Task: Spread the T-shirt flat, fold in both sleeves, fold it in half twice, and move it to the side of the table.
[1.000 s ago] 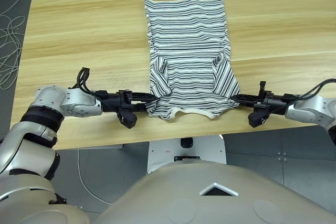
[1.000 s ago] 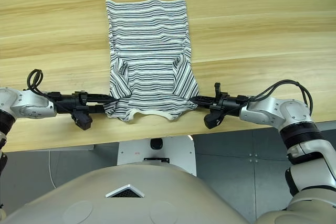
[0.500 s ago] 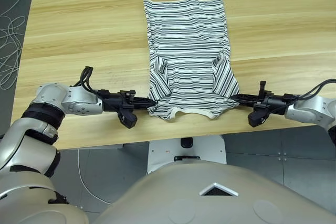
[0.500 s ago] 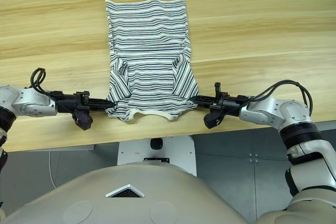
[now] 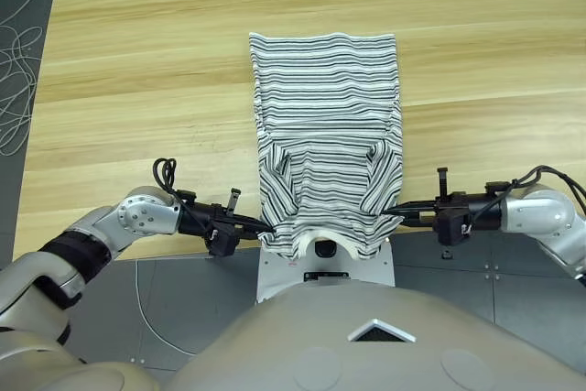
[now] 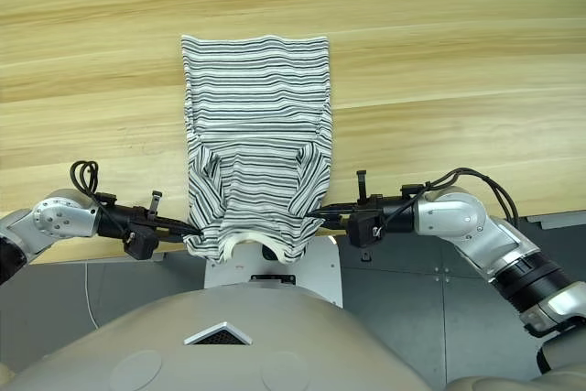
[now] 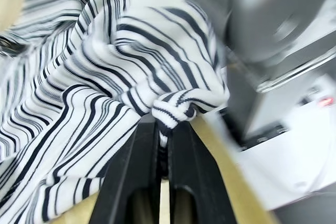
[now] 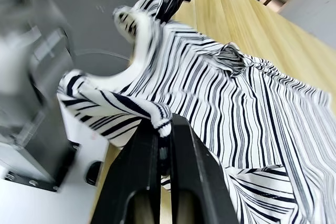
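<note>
Left eye view: my left gripper (image 5: pixel 264 225) and right gripper (image 5: pixel 392 212) clamp T-shirt (image 5: pixel 326 116) corners just inside the table's (image 5: pixel 137 89) near edge; thin pinches may slip.

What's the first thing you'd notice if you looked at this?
The black-and-white striped T-shirt jumps out, lying long down the middle of the pale wooden table with both sleeves folded in. At its collar end, by the near table edge, the left gripper and right gripper each pinch a corner of it.
</note>
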You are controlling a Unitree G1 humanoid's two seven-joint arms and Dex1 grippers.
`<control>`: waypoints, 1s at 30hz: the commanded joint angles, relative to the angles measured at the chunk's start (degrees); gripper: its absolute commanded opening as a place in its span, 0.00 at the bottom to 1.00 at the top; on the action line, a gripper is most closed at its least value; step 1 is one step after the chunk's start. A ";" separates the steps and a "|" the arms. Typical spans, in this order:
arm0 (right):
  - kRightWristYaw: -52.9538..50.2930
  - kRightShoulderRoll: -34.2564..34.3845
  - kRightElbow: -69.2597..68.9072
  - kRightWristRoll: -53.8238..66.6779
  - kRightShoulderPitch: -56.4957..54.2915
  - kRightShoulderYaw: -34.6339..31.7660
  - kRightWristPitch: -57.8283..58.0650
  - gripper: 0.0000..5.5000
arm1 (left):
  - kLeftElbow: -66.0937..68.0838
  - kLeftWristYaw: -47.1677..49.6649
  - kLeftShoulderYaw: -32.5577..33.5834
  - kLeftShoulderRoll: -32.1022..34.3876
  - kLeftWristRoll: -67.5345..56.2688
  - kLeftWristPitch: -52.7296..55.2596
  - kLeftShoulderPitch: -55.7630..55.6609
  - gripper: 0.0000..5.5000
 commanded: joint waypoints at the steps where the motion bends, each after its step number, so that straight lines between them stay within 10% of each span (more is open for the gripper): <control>1: 5.28 -0.97 -0.99 5.59 0.91 -5.60 5.09 0.02 | -8.73 -10.78 4.84 4.37 -9.95 10.32 2.41 0.02; 30: 1.65 37.64 17.09 14.45 -6.00 -31.35 29.47 0.02 | 10.97 -19.35 51.77 -33.97 -28.95 48.55 -1.08 0.02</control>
